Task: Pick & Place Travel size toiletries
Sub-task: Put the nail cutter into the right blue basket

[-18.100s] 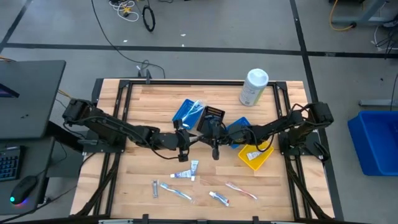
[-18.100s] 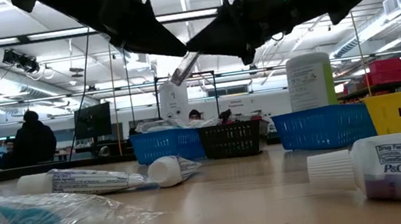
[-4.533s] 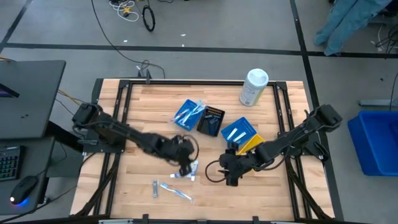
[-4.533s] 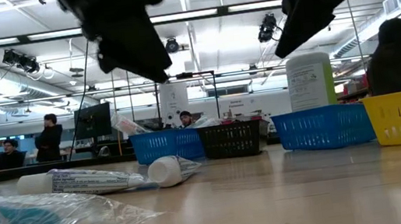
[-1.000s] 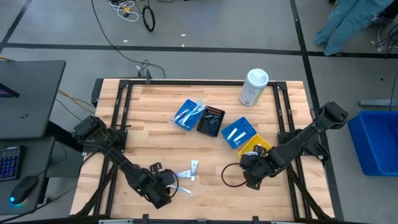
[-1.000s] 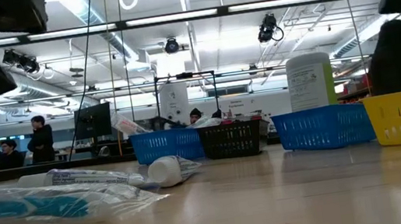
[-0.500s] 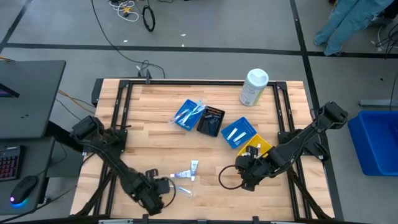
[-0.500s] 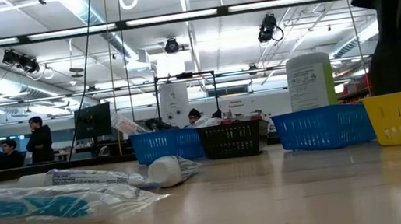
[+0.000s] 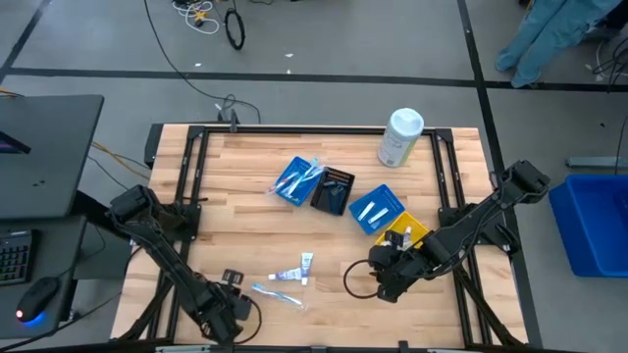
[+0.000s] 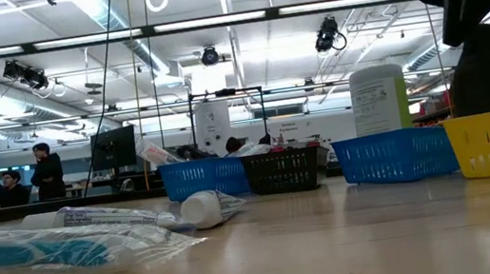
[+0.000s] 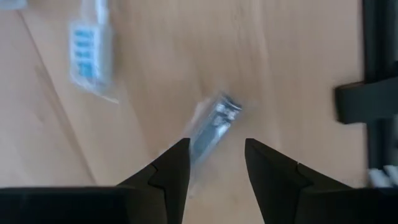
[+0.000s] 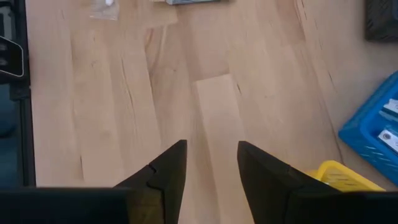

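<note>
Toiletries, small and mostly blue and white: wrapped razor [image 11: 210, 127] on bare wood just ahead of left gripper [image 11: 216, 163], at table's [image 9: 226, 196] near left edge, fingers spread with nothing between. Next along, toothbrush [image 9: 278, 293] in crinkled clear wrap, blue strip inside, flat near front edge; just beyond, white toothpaste tube [image 9: 287, 276] and second capped tube [image 9: 306, 262], print too small to read. Farther back, left blue tray [image 9: 294, 178] with wrapped pieces, black tray [image 9: 334, 188], right blue tray [image 9: 379, 207] with two white tubes, yellow tray [image 9: 404, 235] with two items. Right gripper [image 12: 210, 163] low over bare wood beside yellow tray, fingers apart, empty. White canister [image 10: 379, 99] at far right back, label illegible.
</note>
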`<state>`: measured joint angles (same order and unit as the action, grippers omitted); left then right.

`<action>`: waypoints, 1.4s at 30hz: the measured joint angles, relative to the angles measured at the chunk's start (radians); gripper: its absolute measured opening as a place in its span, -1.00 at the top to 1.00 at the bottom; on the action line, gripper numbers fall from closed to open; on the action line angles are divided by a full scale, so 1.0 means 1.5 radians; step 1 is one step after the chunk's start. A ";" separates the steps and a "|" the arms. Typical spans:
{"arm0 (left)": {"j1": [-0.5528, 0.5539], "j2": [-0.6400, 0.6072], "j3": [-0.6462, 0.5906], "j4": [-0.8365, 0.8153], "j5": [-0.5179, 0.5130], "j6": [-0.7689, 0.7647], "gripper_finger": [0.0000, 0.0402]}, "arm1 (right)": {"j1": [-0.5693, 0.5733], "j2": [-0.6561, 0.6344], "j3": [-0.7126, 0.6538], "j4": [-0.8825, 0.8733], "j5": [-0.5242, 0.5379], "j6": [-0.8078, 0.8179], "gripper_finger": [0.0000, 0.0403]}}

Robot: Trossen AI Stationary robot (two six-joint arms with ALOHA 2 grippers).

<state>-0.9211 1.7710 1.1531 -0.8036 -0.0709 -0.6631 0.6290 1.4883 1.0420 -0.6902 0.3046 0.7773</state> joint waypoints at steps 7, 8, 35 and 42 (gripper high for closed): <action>0.005 0.000 -0.048 0.069 0.020 0.037 0.20 | 0.000 0.000 0.000 0.000 0.000 0.000 0.27; 0.005 0.000 -0.053 0.083 0.023 0.055 0.20 | 0.000 0.000 0.000 0.000 0.000 -0.002 0.27; 0.057 -0.033 -0.007 0.095 -0.161 0.114 0.59 | -0.009 0.000 0.000 0.265 0.197 -0.259 0.15; 0.112 -0.042 0.045 0.166 -0.466 0.101 0.68 | -0.042 0.001 0.000 0.394 0.180 -0.392 0.06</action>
<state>-0.7527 1.7077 1.2207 -0.5550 -0.7703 -0.5118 0.5662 1.4902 1.0420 -0.0995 0.5743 0.1896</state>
